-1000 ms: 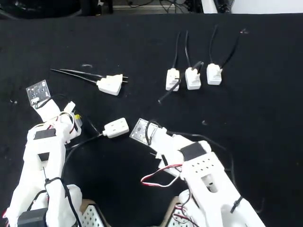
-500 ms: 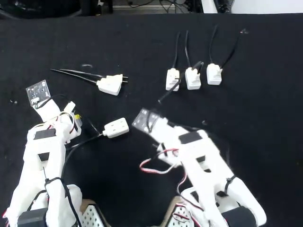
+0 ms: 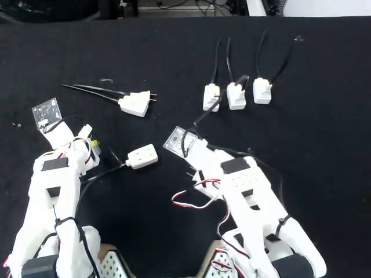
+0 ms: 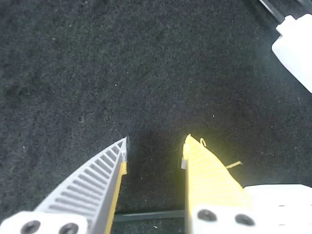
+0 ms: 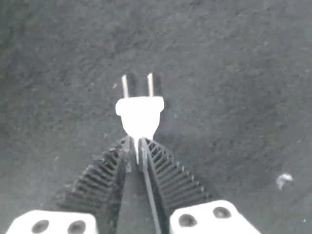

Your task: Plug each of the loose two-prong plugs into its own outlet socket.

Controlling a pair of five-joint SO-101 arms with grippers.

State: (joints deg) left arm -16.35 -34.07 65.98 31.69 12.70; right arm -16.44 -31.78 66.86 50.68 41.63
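My right gripper (image 5: 135,144) is shut on the rear of a small white two-prong plug (image 5: 140,113), whose prongs point away from it over the black cloth. In the high view this right gripper (image 3: 194,174) sits mid-table, to the right of a white outlet socket (image 3: 142,156) on a black cable. Another loose plug (image 3: 136,103) lies farther back on the left, prongs pointing right. My left gripper (image 4: 153,146) stands open over bare cloth, nothing between its fingers; the same left gripper (image 3: 90,140) is left of the socket. The white socket body (image 4: 297,44) shows at that view's edge.
Three white cabled sockets (image 3: 236,95) lie in a row at the back right, and a loose black cable (image 3: 220,101) crosses them. Thin black leads (image 3: 87,90) trail left from the far plug. The black cloth (image 3: 324,145) is bare on the right.
The right arm has shifted: its wrist moved a little away from the front edge and to the right, and its gripper has closed on the plug. The left arm has not moved.
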